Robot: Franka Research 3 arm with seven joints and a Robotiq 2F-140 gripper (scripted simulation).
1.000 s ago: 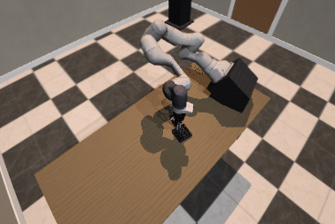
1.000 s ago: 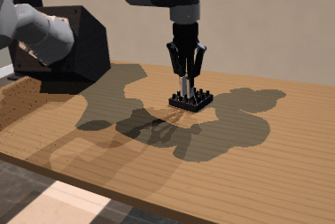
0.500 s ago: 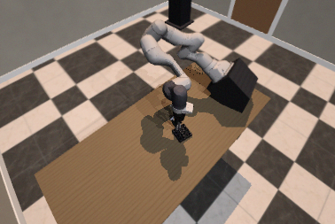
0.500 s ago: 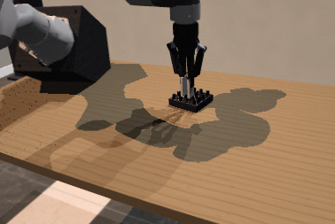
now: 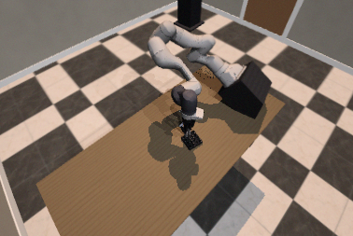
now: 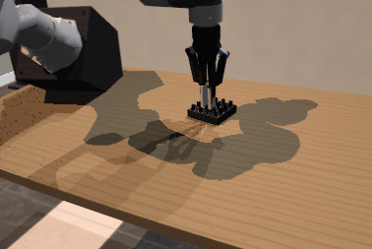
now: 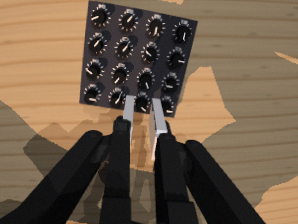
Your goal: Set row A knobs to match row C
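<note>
The black knob box (image 5: 192,142) (image 6: 203,116) (image 7: 113,33) stands on the table. In the wrist view the name prints lie above the knobs, so row A is the lowest row and A1 is at its right. The gripper (image 6: 208,106) (image 7: 143,99) points down at row A, its fingers a small gap apart. Knob A2 (image 7: 142,103) shows between the fingertips, its line toward the lower right; contact cannot be told. Knob C2 (image 7: 150,54) points to the upper left, C1 (image 7: 176,60) to the right, C3 (image 7: 123,48) to the upper right. The right finger partly covers A1.
The wooden table (image 5: 117,167) (image 6: 295,191) extends around the box. The arm's black base block (image 5: 247,90) (image 6: 95,48) stands at one end of the table. Other knobs stand close beside the fingers. Arm shadows fall around the box.
</note>
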